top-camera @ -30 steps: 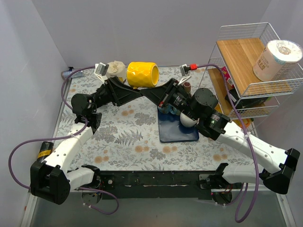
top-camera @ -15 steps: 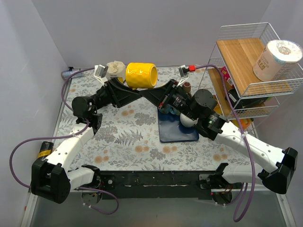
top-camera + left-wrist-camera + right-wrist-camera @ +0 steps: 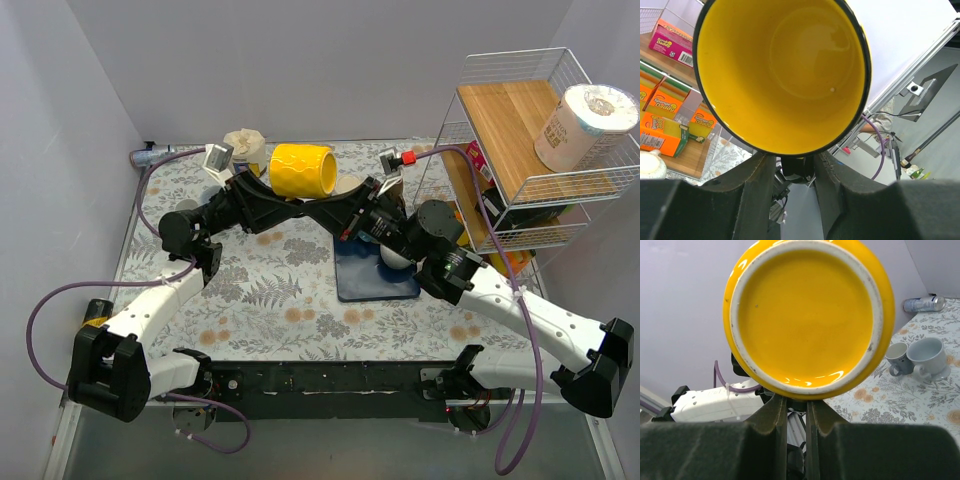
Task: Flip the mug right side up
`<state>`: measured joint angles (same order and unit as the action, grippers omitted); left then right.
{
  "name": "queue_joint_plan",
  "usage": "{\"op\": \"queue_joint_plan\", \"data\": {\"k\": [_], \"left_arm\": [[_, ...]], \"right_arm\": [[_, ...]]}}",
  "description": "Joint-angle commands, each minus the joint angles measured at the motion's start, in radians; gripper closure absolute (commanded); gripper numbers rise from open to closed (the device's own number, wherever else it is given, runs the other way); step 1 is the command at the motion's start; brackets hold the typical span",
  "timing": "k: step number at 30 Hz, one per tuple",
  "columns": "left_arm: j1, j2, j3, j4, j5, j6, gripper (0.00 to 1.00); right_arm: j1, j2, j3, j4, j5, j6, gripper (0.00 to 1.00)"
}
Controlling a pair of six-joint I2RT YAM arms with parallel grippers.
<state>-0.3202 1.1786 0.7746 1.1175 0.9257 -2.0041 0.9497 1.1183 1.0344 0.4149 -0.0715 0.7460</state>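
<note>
The yellow mug (image 3: 302, 170) hangs in the air on its side over the back of the table. My left gripper (image 3: 290, 203) comes from the left and my right gripper (image 3: 318, 203) from the right; both meet under the mug. The left wrist view looks into the mug's open mouth (image 3: 785, 75), and my left gripper (image 3: 796, 170) is closing below the rim. The right wrist view shows the mug's base (image 3: 807, 315), and my right gripper (image 3: 796, 407) is nearly shut beneath it.
A blue mat (image 3: 350, 280) with a round white thing (image 3: 395, 255) lies under my right arm. Pale cups (image 3: 242, 147) stand at the back left, also in the right wrist view (image 3: 925, 356). A wire rack (image 3: 500, 120) with a paper roll (image 3: 585, 125) and sponge boxes (image 3: 660, 120) stands at the right.
The mug has sunk a little and shifted slightly right, still on its side. Both arms have moved with it, the left elbow pushing further in.
</note>
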Motion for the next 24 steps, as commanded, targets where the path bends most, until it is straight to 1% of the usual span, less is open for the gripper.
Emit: {"op": "queue_joint_plan", "data": {"k": [1, 3, 6, 8, 9, 12, 13, 15, 16, 17, 18, 19, 20, 22, 24], "left_arm": [[0.003, 0.001, -0.003, 0.058, -0.088, -0.501, 0.66], [0.003, 0.001, -0.005, 0.061, -0.088, -0.501, 0.67], [0.003, 0.004, 0.006, 0.061, -0.082, -0.501, 0.74], [0.003, 0.009, 0.018, 0.058, -0.073, -0.496, 0.94], [0.003, 0.009, 0.023, 0.051, -0.070, -0.492, 1.00], [0.003, -0.007, 0.054, -0.027, -0.054, -0.435, 1.00], [0.004, -0.014, 0.060, -0.106, -0.053, -0.380, 1.00], [0.003, -0.043, 0.078, -0.189, -0.062, -0.316, 1.00], [0.003, -0.053, 0.083, -0.264, -0.065, -0.258, 1.00], [0.004, -0.068, 0.091, -0.303, -0.070, -0.230, 1.00], [0.003, -0.074, 0.106, -0.344, -0.080, -0.202, 1.00], [0.004, -0.079, 0.115, -0.425, -0.090, -0.171, 1.00], [0.003, -0.082, 0.121, -0.461, -0.097, -0.124, 1.00], [0.004, -0.092, 0.133, -0.552, -0.123, -0.081, 1.00], [0.003, -0.096, 0.149, -0.628, -0.146, 0.008, 1.00]], "right_arm": [[0.023, -0.049, 0.000, 0.062, -0.085, -0.046, 0.99], [0.023, -0.052, -0.002, 0.062, -0.086, -0.046, 0.99], [0.023, -0.049, 0.000, 0.064, -0.097, -0.050, 0.99], [0.021, -0.038, 0.003, 0.058, -0.102, -0.048, 0.99], [0.023, -0.035, 0.006, 0.052, -0.102, -0.045, 0.99], [0.021, -0.023, 0.012, 0.015, -0.090, -0.042, 0.99], [0.021, -0.023, 0.012, 0.010, -0.087, -0.040, 0.99], [0.021, -0.021, 0.012, -0.022, -0.056, -0.039, 0.78], [0.021, -0.021, 0.010, -0.033, -0.045, -0.039, 0.66], [0.021, -0.025, 0.012, -0.045, -0.022, -0.039, 0.45], [0.021, -0.026, 0.010, -0.068, -0.011, -0.036, 0.37], [0.021, -0.028, 0.006, -0.080, 0.001, -0.033, 0.31], [0.021, -0.032, 0.004, -0.096, 0.031, -0.028, 0.21], [0.020, -0.038, -0.002, -0.140, 0.058, -0.019, 0.16], [0.018, -0.048, -0.013, -0.174, 0.105, -0.013, 0.11]]}}
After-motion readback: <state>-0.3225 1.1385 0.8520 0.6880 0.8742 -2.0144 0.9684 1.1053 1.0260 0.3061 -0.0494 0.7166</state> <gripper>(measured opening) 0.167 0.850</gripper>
